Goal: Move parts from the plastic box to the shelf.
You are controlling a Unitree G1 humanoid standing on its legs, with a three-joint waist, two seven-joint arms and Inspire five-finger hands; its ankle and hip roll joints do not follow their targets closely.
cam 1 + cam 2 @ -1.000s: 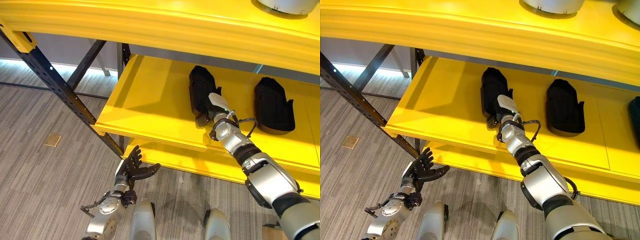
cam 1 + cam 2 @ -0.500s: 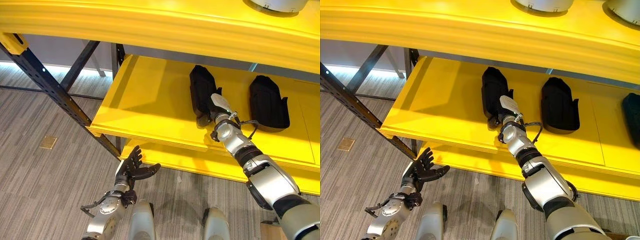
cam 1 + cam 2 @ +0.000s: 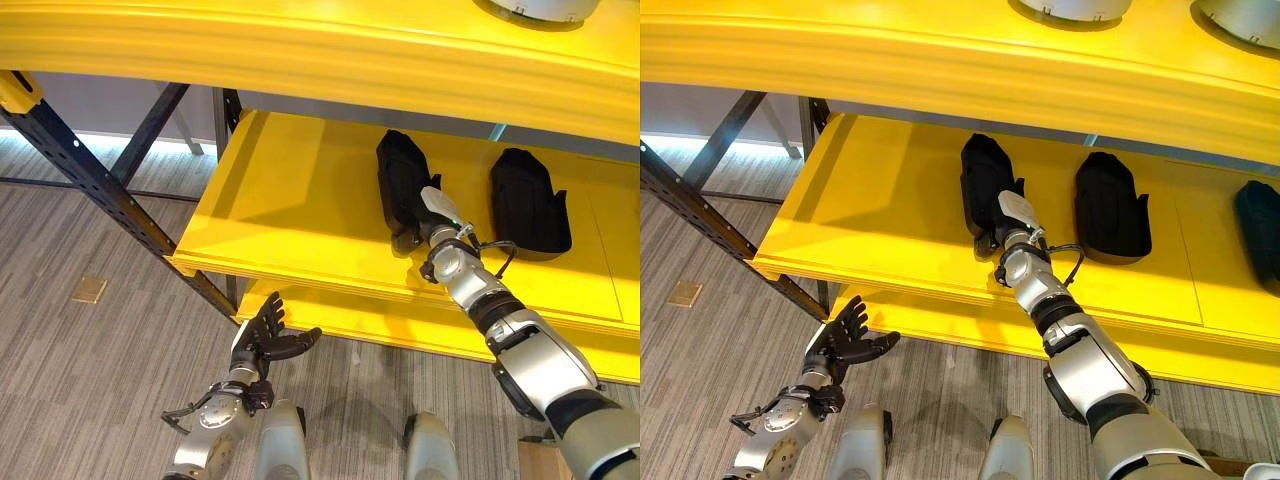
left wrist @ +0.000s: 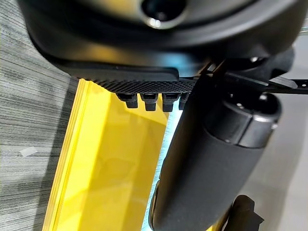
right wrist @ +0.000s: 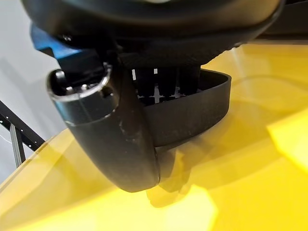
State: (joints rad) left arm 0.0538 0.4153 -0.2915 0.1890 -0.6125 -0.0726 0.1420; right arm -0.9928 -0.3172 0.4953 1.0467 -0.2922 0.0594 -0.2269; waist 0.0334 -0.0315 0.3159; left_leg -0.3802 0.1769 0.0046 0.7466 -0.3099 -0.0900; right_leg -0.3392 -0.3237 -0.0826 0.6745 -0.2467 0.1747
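My right hand (image 3: 428, 215) sits at the near end of a black moulded part (image 3: 401, 185) held just above the yellow shelf (image 3: 290, 215), centre of the frame; my fingers grip it. It looks rigid, light and smooth-walled, best taken by its raised rim. My left hand (image 3: 262, 335) hangs spread, lower left.

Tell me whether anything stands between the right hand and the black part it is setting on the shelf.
Nothing visible does. The right hand is already at the near end of the black part, which is held just above the yellow shelf. The second black part lies apart, further right.
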